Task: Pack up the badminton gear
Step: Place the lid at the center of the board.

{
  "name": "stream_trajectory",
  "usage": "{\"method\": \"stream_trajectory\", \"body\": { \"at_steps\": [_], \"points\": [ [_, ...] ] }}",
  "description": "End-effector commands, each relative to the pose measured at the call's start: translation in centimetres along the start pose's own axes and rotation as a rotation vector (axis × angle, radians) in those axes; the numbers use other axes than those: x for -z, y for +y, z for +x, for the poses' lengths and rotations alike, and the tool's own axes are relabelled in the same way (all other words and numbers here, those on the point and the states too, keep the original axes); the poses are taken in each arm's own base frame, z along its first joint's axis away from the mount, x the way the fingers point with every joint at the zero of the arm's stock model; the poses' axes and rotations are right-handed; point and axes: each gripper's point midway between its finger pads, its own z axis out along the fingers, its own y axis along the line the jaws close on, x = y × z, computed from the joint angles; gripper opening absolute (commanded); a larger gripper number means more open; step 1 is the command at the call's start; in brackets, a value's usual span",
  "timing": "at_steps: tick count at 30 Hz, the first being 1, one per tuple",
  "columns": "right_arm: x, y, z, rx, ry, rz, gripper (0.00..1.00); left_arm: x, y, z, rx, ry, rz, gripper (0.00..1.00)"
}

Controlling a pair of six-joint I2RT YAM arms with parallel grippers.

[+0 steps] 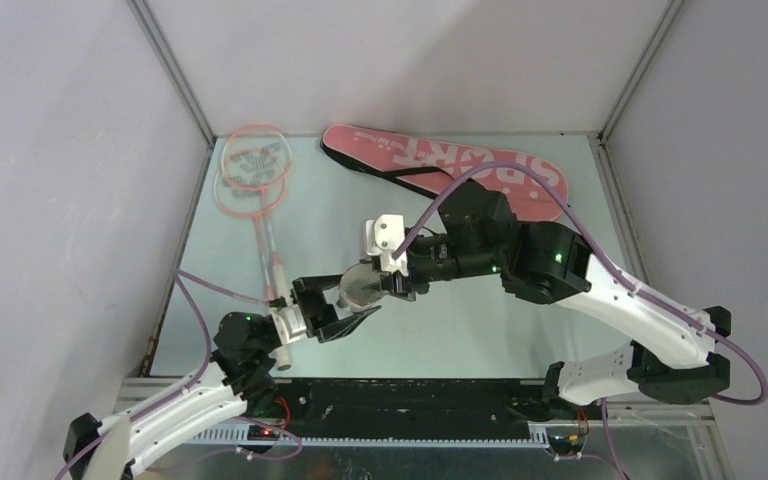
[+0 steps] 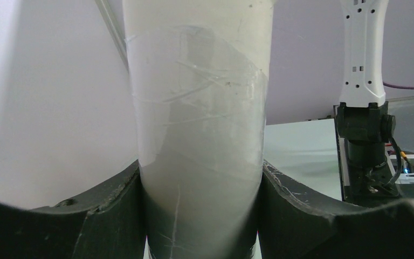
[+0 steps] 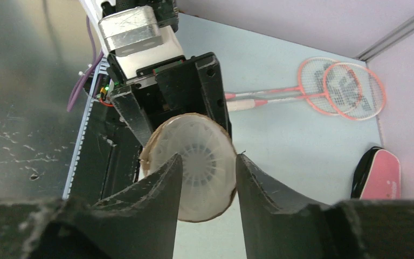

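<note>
**Steadying a shuttlecock tube between two robot arms**

The left gripper (image 1: 345, 308) had its two dark fingers clamped around a long white cardboard tube (image 1: 358, 292). The tube sat just toward seven o'clock of the centre of the pale table (image 1: 520, 330), its open mouth facing the right arm. The right gripper (image 3: 209, 157) hung at that mouth with its fingers part open and closing. Through the gap, a white feather shuttlecock (image 3: 194, 140) showed inside the tube, skirt outward.

Two pink-framed rackets with white handles (image 1: 252, 175) lay overlapped at eleven o'clock. The pink racket bag lettered "SPORT" (image 1: 460, 165) lay between twelve and one o'clock, partly under the right arm.

A push that was off-centre could have crushed the feathers against the rim. It could also have levered the smooth tube out of the left fingers' hold, spilling what it held.

How many shuttlecocks the tube held was hidden, and no others showed on the table. The tube's far end was hidden behind the left gripper. Whether the right fingers touched the rim could not be told.
</note>
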Motion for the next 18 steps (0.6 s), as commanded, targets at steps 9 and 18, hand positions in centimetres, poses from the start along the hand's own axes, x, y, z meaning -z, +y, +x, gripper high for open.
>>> {"method": "stream_trajectory", "body": {
  "at_steps": [9,18],
  "points": [
    [3.0,-0.1,-5.0,0.012,-0.147,0.016,0.00,0.8,-0.8,3.8,0.051,0.142,0.022,0.42],
    [8.3,-4.1,-8.2,-0.131,-0.332,0.292,0.00,0.6,0.2,3.1,0.044,0.120,-0.030,0.42]
  ]
}}
